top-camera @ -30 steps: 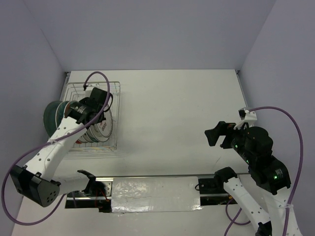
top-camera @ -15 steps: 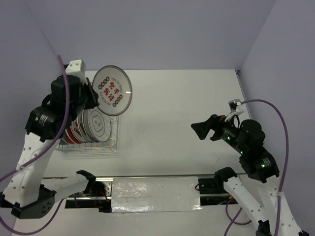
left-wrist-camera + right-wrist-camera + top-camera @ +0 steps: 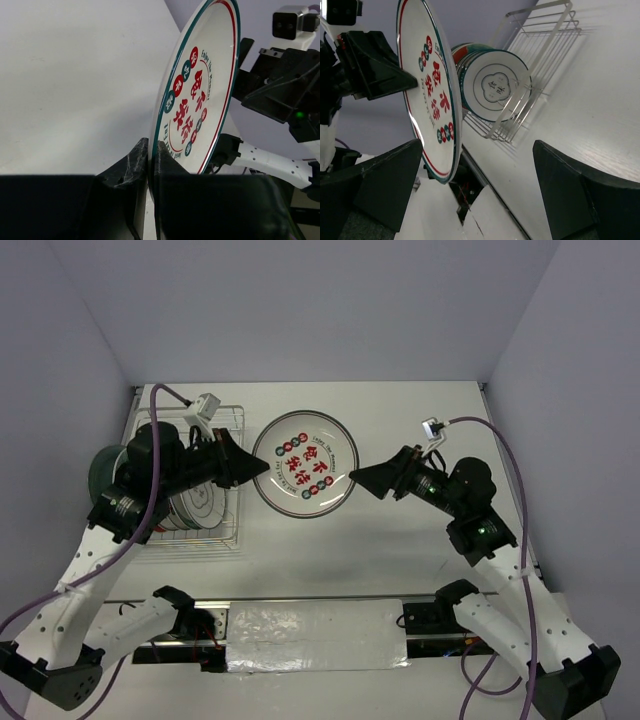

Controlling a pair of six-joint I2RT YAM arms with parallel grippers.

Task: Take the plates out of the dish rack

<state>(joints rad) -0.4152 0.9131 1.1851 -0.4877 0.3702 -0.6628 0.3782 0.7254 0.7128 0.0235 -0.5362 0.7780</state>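
Note:
A white plate (image 3: 305, 465) with red and green characters is held face up above the table's middle, my left gripper (image 3: 256, 468) shut on its left rim. In the left wrist view the plate (image 3: 200, 90) is pinched edge-on in that gripper (image 3: 152, 152). My right gripper (image 3: 362, 478) is open, right at the plate's right rim. In the right wrist view the plate (image 3: 432, 100) shows between the wide-spread fingers (image 3: 375, 180), nearer the left one. The dish rack (image 3: 235, 425) at the left holds more plates (image 3: 200, 502) on edge, with a dark teal plate (image 3: 100, 472) at its left end.
The rack (image 3: 540, 55) and its white-faced plates (image 3: 492, 90) lie beyond the held plate in the right wrist view. Both arm bases sit on either side of a foil-covered strip (image 3: 310, 625) at the near edge. Walls close in the table at left, back and right.
My left gripper lifted the white plate out of the rack and swung it right to the table's middle. The right arm reached left, its open gripper arriving at the plate's rim.

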